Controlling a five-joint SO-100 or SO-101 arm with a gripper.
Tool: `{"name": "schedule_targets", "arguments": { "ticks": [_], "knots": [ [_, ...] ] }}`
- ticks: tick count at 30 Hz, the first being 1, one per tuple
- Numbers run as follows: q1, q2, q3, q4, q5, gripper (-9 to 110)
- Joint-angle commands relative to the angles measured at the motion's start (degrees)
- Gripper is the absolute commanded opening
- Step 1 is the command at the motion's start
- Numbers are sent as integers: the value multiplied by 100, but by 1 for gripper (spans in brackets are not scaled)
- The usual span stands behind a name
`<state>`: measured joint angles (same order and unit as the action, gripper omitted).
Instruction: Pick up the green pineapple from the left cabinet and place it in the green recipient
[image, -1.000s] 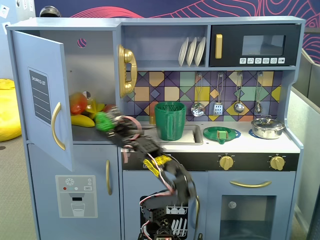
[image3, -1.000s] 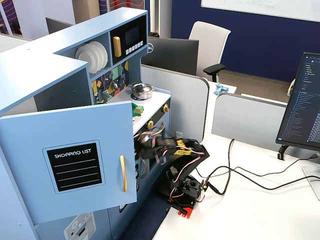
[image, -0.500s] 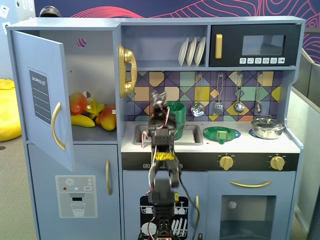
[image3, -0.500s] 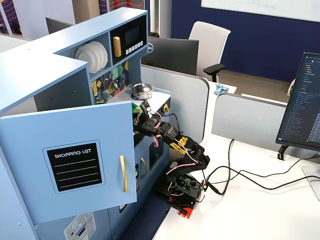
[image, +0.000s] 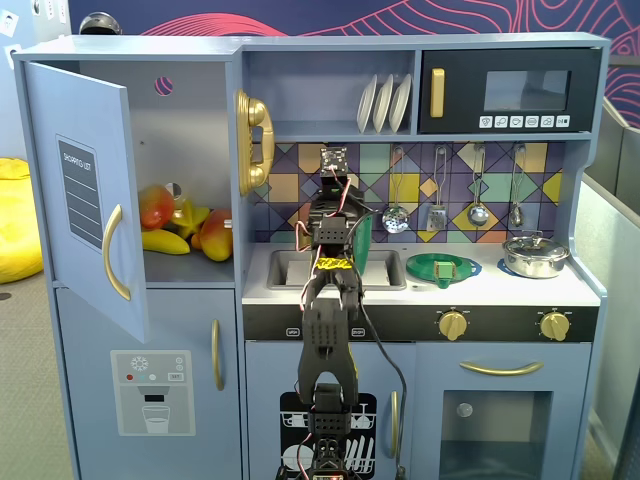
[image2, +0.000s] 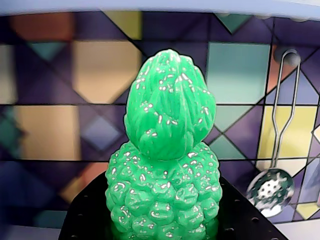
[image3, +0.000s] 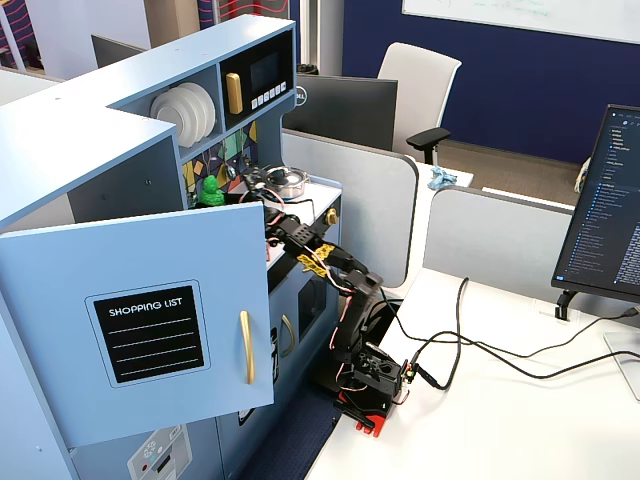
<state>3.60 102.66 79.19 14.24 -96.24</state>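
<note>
The gripper (image2: 165, 235) is clamped on the bumpy all-green toy pineapple (image2: 165, 165), carried clear of the tall light-blue cupboard (image: 120, 170), to its right over the counter. Pickup done; the dark-green ribbed pitcher (image: 361, 240), seemingly just behind the arm, awaits the drop.

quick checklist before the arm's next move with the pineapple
1. Green pineapple held in the gripper: ok, upright in the wrist view.
2. Pineapple out of the left cabinet: ok; door open, only other toy fruit inside.
3. Arm position: ok, raised over the sink.
4. Green recipient location: cannot tell; no pitcher clearly visible.
5. Hanging utensils ahead: cannot tell clearance.
</note>
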Motion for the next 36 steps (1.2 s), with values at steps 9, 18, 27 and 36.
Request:
{"name": "schedule_targets", "arguments": {
  "ticks": [9,18,27,36],
  "knots": [
    [149,-1020,-1485,149,229,35],
    [-176,1854,1310,589,35,28],
    [-97,5265,4104,2856,-9,28],
    [-97,7286,7075,4966,791,22]
  ]
}}
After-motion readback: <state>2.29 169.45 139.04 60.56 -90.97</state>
